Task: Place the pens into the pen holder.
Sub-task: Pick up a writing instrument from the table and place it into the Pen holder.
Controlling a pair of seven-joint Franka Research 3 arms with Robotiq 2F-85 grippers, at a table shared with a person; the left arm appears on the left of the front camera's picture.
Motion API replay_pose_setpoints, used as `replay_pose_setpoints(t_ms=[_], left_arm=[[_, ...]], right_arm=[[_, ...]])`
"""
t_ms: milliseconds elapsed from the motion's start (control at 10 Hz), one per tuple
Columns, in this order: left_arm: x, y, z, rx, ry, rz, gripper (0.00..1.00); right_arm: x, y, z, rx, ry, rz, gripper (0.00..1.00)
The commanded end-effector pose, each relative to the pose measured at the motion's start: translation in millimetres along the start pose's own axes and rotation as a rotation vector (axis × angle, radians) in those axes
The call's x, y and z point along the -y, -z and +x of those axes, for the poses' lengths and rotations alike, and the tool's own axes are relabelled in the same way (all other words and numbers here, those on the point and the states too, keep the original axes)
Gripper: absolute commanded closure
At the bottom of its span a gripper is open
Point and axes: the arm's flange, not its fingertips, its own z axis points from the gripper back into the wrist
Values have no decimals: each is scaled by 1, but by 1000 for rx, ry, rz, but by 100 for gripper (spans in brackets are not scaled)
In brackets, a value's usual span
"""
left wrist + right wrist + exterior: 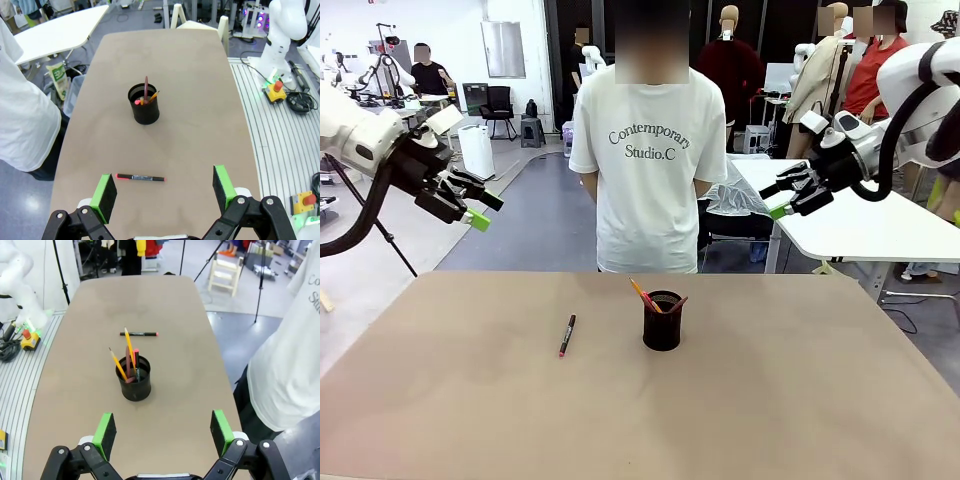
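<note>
Black wire-mesh cylindrical pen holder (662,322) centre frame on brown desk (770,400), orange-yellow pencil-like pen (641,292) and pinkish-red pen (678,301) inside. Dark red-ended pen (567,335) lying flat left of it. Left end effector (480,207) upper left, right end effector (782,192) upper right, both spread wide, holding nothing. Last pickup pending; likely needs left descent, jaws straddling pen.

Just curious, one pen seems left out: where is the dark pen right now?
In the front view the dark pen lies flat on the table, on the robot's left of the pen holder, apart from it.
</note>
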Motion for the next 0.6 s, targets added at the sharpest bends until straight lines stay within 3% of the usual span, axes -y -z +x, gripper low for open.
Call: replay_pose_setpoints(t_ms=[0, 500], left_arm=[[2, -2, 0, 3, -3, -7, 0], [2, -2, 0, 3, -3, -7, 0]], right_arm=[[-7, -1, -3, 23, 2, -35, 0], [0, -1, -2, 0, 4, -4, 0]])
